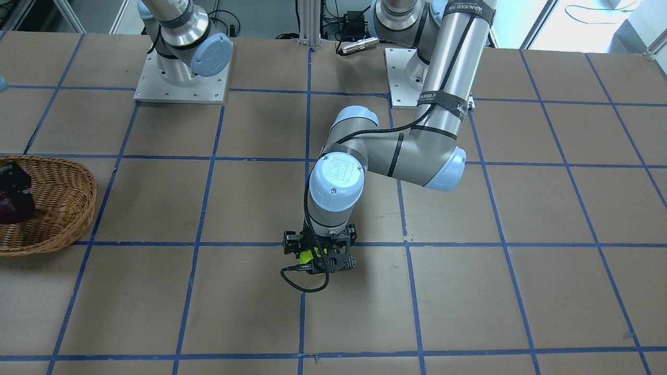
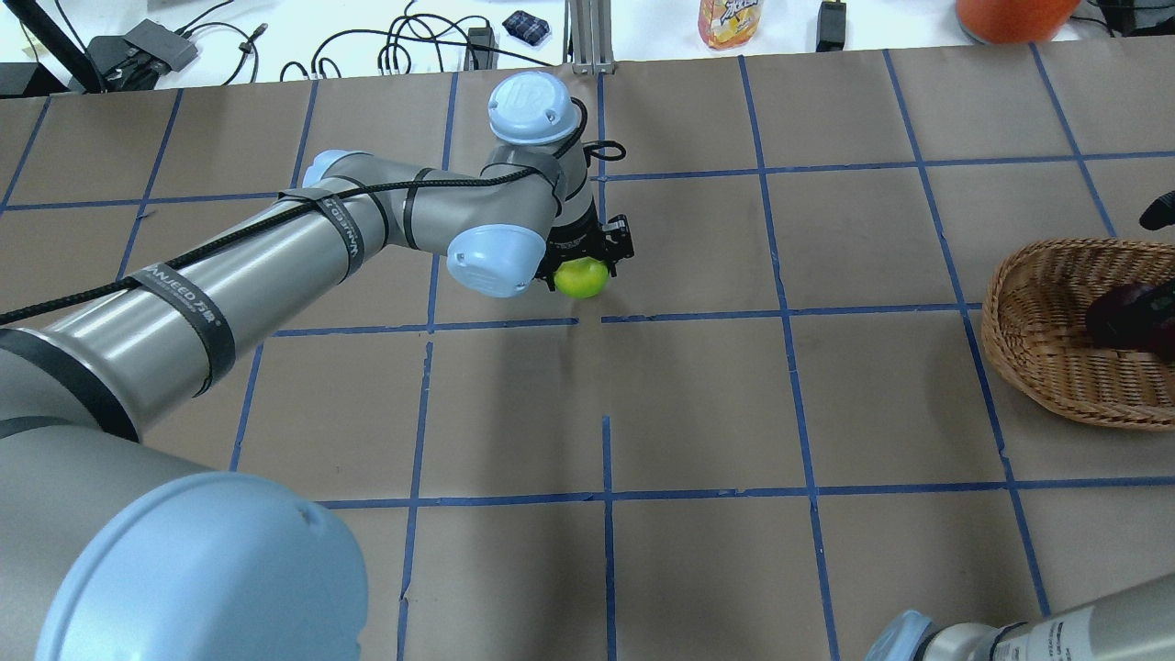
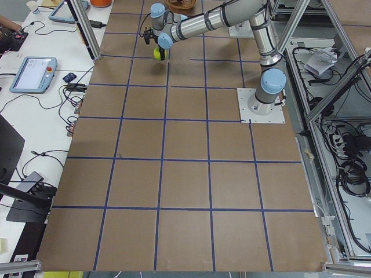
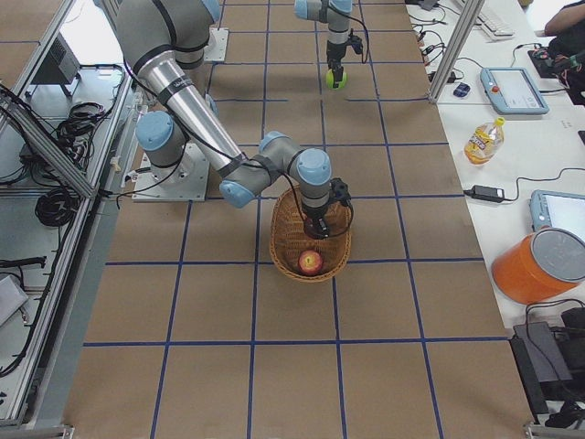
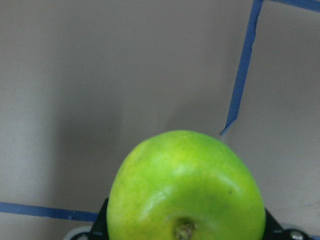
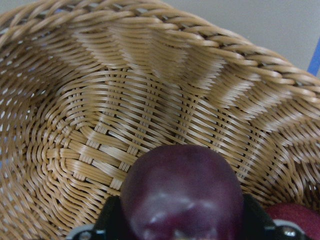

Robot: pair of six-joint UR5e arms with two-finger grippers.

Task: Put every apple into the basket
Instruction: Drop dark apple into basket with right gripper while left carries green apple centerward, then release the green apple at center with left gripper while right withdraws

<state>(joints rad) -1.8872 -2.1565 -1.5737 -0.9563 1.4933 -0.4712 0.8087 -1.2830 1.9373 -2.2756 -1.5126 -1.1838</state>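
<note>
My left gripper point(image 1: 317, 258) is shut on the lime green apple point(image 2: 581, 278) near the middle of the table; the apple fills the left wrist view point(image 5: 185, 190) close over the brown paper. My right gripper point(image 4: 319, 222) is down inside the wicker basket point(image 1: 65, 208), shut on the dark purple apple point(image 6: 182, 192). That apple also shows in the overhead view point(image 2: 1122, 310). The red apple point(image 4: 311, 262) lies in the basket point(image 4: 283, 233) on the side away from the gripper. A sliver of it shows in the right wrist view point(image 6: 296, 216).
The basket point(image 2: 1037, 317) sits on the table on my right. The arms' base plates point(image 1: 181, 89) stand at the robot's side. A side bench holds a drink bottle point(image 4: 483, 140), an orange bucket point(image 4: 539, 265) and tablets. A metal post point(image 2: 587, 37) rises at the far edge.
</note>
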